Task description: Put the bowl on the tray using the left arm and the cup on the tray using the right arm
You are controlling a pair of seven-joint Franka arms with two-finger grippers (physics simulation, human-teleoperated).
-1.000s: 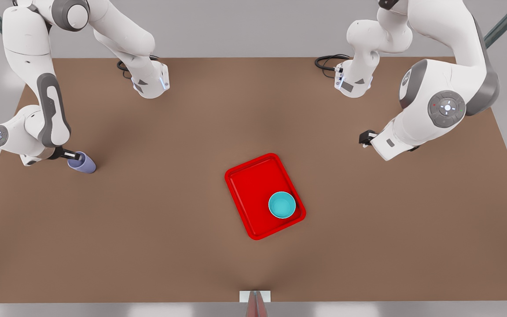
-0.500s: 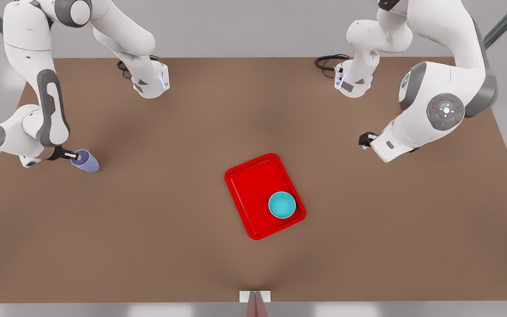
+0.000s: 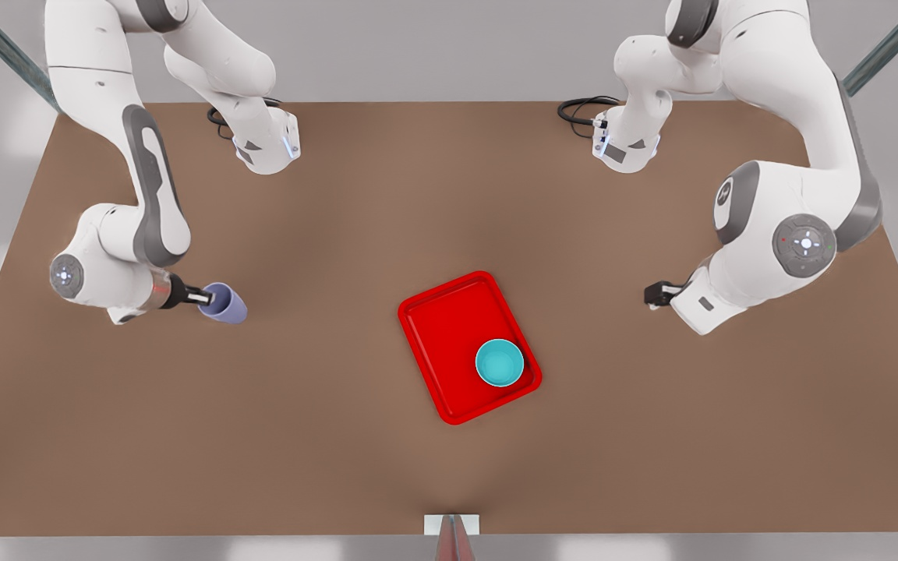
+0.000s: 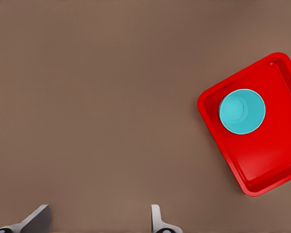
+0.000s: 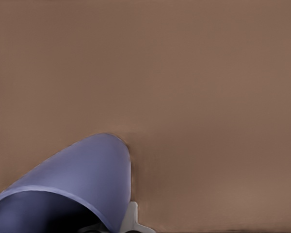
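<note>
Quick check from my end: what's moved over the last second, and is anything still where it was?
The right gripper, shut on the cup, has carried it toward the tray, rightward in the front view. The left gripper, open and empty, has drifted slightly toward the near edge of the table, with its arm's elbow dropping. The bowl sits in the tray's near corner as before; the tray has not shifted.

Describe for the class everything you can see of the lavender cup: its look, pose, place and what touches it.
The cup is small, plain and lavender-blue, tapered, with no handle and a smooth, matte look. It is held tilted, its open mouth turned toward the right gripper, whose fingers are shut on its rim. In the front view it sits at the left over the brown table, well apart from the red tray. The right wrist view shows its dark hollow inside and curved wall.
</note>
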